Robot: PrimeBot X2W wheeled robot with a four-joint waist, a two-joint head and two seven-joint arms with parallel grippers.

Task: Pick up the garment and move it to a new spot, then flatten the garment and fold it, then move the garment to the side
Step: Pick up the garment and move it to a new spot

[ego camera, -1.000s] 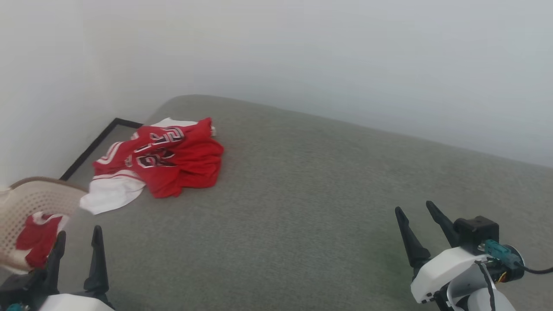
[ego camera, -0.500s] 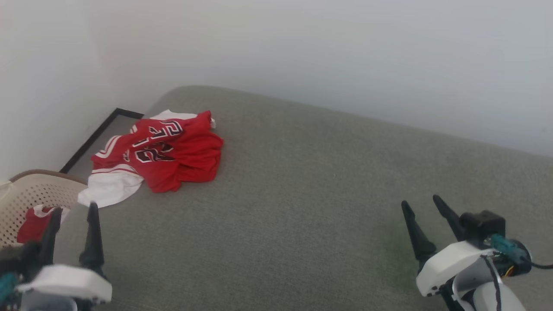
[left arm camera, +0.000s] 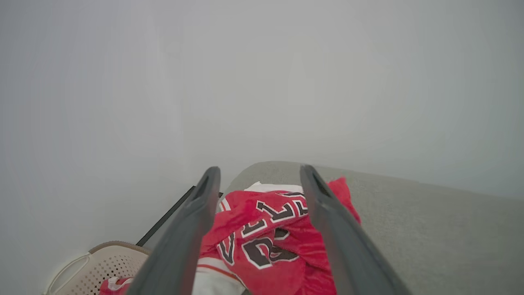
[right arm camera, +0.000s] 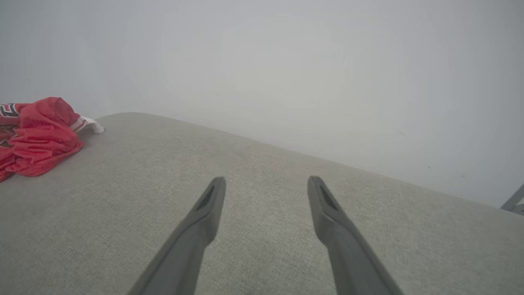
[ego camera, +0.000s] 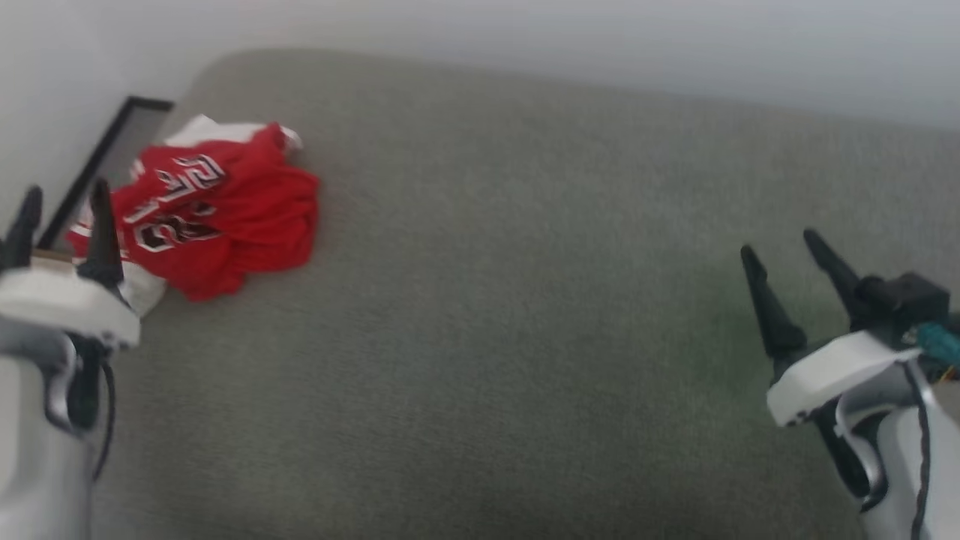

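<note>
So, the red Bulls 23 jersey [ego camera: 217, 217] is lying crumpled near the far left corner of the grey upholstered surface [ego camera: 487, 315], lettering up, white sleeve poking out at the back. Left gripper [ego camera: 64, 187] hangs just in front of it, its 2 fingers [ego camera: 101, 232] spread, holding nothing. Right gripper [ego camera: 778, 242] is well apart on the right, also spread wide and empty. A perforated beige basket [left arm camera: 102, 266] sits off the surface's left edge.

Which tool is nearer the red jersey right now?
Left. The left tool hovers open right by the jersey; the right tool is far across the grey surface.
</note>
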